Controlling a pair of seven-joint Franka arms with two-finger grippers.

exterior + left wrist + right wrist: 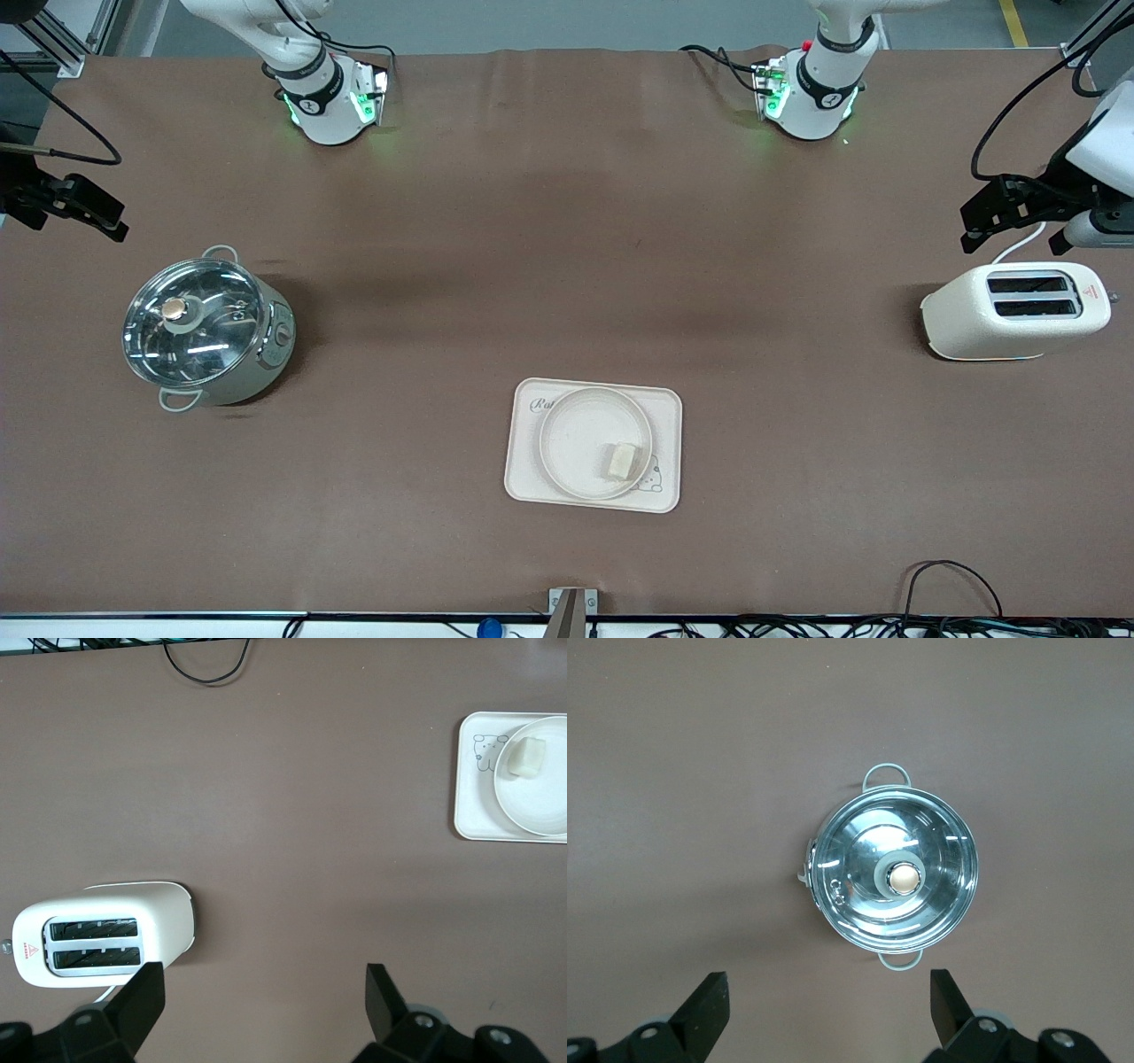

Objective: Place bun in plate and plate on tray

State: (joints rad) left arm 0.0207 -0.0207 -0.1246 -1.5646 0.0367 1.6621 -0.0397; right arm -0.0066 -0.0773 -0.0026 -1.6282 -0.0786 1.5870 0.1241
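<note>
The bun [621, 461] lies in the round plate [576, 434], toward its rim nearest the front camera. The plate sits on the cream tray [666, 416] with the bear-like drawing, near the table's front-camera edge. In the left wrist view the tray [469, 815], plate [542, 797] and bun [524, 757] show far from the fingers. My left gripper [1014, 237] [264, 979] is open and empty, up over the table by the toaster at the left arm's end. My right gripper [80, 221] [828, 988] is open and empty, up over the table by the pot at the right arm's end.
A white two-slot toaster [1017, 312] [102, 930] stands at the left arm's end. A steel pot with a glass lid [208, 330] [893, 873] stands at the right arm's end. Cables [948, 585] lie along the table's front-camera edge.
</note>
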